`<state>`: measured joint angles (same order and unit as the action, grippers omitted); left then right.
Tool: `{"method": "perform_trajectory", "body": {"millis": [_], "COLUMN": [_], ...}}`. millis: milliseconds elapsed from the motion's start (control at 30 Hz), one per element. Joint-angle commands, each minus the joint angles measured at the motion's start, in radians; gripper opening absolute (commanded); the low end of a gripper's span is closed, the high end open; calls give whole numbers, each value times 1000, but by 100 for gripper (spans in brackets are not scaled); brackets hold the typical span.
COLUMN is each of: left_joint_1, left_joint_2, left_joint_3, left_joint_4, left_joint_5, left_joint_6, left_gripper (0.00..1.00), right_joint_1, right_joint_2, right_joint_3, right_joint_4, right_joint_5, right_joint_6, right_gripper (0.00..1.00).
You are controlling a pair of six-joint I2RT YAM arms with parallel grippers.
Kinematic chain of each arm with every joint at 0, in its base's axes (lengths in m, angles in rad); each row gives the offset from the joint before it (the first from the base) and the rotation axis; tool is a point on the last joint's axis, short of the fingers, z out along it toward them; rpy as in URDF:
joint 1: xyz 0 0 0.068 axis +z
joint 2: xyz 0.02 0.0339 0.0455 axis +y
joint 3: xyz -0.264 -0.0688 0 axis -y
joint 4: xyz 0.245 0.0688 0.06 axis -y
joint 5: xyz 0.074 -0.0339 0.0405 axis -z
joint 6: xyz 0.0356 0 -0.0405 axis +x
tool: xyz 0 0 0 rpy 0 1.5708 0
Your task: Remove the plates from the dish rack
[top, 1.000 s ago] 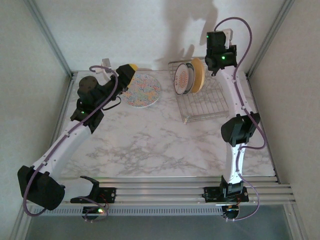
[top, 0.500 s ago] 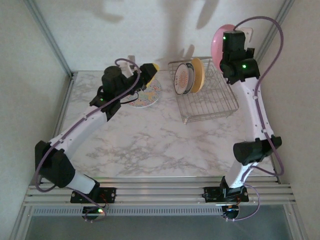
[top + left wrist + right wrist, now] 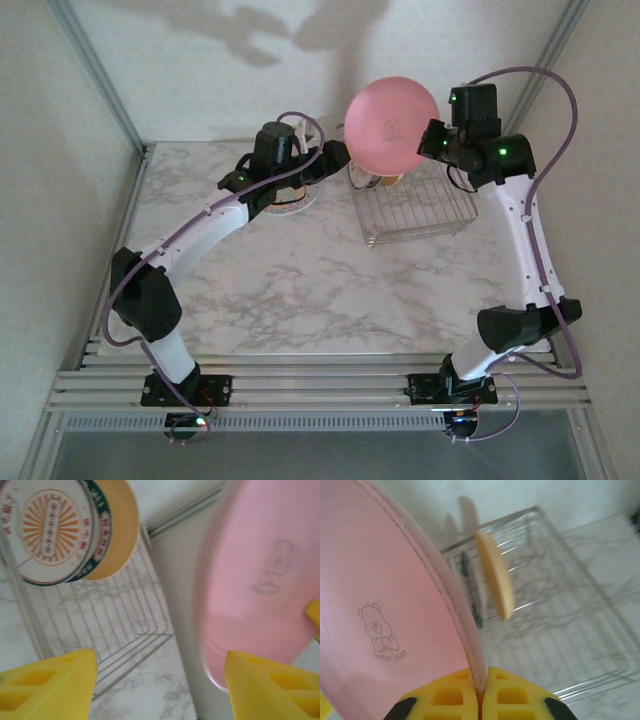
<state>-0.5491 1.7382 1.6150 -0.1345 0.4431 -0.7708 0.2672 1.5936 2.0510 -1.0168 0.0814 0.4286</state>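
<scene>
The right gripper (image 3: 479,692) has its yellow fingers clamped on the lower rim of the pink plate (image 3: 393,122). The plate hangs on edge in the air over the far left corner of the dish rack (image 3: 420,205), at 1 o'clock on the marble table (image 3: 300,290). Three plates stand upright at the rack's left end, the white plate with the orange motif (image 3: 47,527), a green-rimmed plate behind it and the yellow plate (image 3: 119,530) just behind it; the wire base to their right lies bare. The left gripper (image 3: 337,157), jaws apart, hovers by the rack's left edge, near the pink plate's rim. The floral plate (image 3: 298,203) lies flat at 11 o'clock, partly under the left arm.
</scene>
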Motion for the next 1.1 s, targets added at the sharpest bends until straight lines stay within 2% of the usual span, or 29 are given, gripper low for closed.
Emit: {"method": "perform_trajectory", "body": {"millis": [0, 233, 300, 467, 567, 667, 700, 800, 867, 933, 1067], "left_joint_1": [-2, -2, -2, -1, 0, 5, 9, 37, 69, 105, 182], "left_joint_2": [-2, -35, -36, -41, -41, -43, -46, -60, -71, -82, -104], "left_joint_3": [27, -16, -17, -17, -14, -15, -15, -30, -42, -54, -88], "left_joint_4": [-58, -74, -90, -117, -133, -138, -137, -102, -79, -64, -63], "left_joint_5": [-63, -112, -123, -155, -162, -160, -156, -109, -74, -52, -19], "left_joint_6": [55, 57, 59, 52, 48, 39, 36, 8, -15, -26, -28], "left_gripper": [66, 60, 51, 17, 0, 0, 0, 0, 0, 0, 0], "right_joint_1": [8, 9, 10, 9, 12, 17, 19, 26, 38, 53, 106], "right_joint_2": [21, 30, 37, 42, 40, 39, 37, 25, 5, -26, -109], "right_joint_3": [-17, -65, -67, -90, -103, -106, -108, -115, -129, -157, -250], "right_joint_4": [4, 27, 33, 47, 58, 64, 66, 82, 102, 142, 264], "right_joint_5": [-191, -272, -299, -322, -337, -339, -340, -328, -302, -276, -215], "right_joint_6": [95, 125, 137, 144, 141, 128, 123, 98, 74, 46, -31], "right_gripper": [0, 0, 0, 0, 0, 0, 6, 35, 50, 60, 73]}}
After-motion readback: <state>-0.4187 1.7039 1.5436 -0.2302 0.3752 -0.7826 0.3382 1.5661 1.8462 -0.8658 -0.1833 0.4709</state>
